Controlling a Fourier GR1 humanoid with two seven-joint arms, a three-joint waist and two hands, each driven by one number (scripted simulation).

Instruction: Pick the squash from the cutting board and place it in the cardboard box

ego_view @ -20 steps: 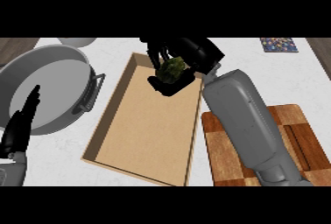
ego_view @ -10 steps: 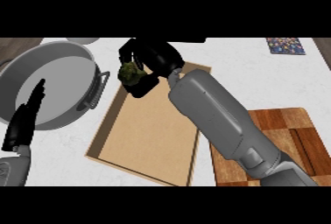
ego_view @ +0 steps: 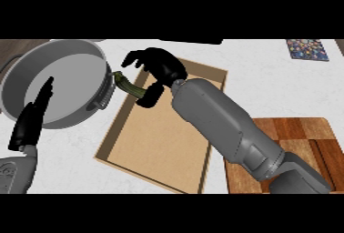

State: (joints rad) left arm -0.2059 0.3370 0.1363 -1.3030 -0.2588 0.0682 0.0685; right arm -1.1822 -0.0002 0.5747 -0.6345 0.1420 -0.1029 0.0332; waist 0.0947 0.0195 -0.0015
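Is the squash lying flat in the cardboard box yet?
Cannot tell. The squash slants at the cardboard box's upper left edge beside the right robot hand; whether it rests on anything is unclear.

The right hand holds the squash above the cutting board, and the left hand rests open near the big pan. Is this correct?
Not quite. The head view shows the right hand with the squash over the far end of the cardboard box, beside the pan, not above the cutting board, which lies bare at the right. The left hand does rest open by the pan.
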